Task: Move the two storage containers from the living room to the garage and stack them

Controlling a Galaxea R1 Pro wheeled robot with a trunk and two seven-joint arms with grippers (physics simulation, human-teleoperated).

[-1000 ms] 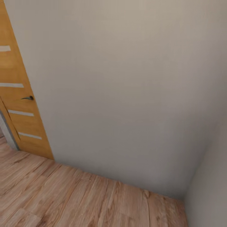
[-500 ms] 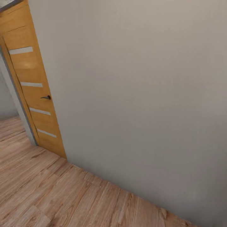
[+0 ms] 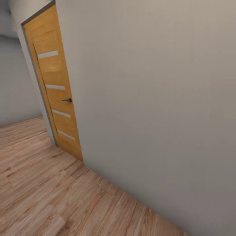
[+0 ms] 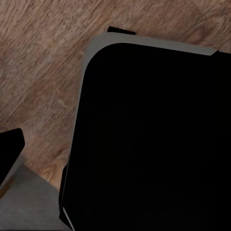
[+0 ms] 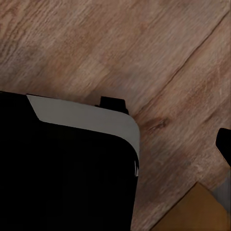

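No bins appear anywhere; where they are cannot be told. At left an opening shows a far grey wall, then a wooden door (image 3: 55,95) with a dark handle (image 3: 67,100), then a blank wall (image 3: 154,98) over plank floor (image 3: 49,196). Neither claw's state can be told. Steering toward the opening, clear of the wall, seems wise.

A big plain grey wall (image 3: 154,108) takes up most of the head view. At the upper left stands an orange wooden door (image 3: 55,85) with four thin pale stripes and a small dark handle (image 3: 67,100). Light wood plank floor (image 3: 49,196) runs along the bottom left, toward another grey wall (image 3: 16,85) far back.
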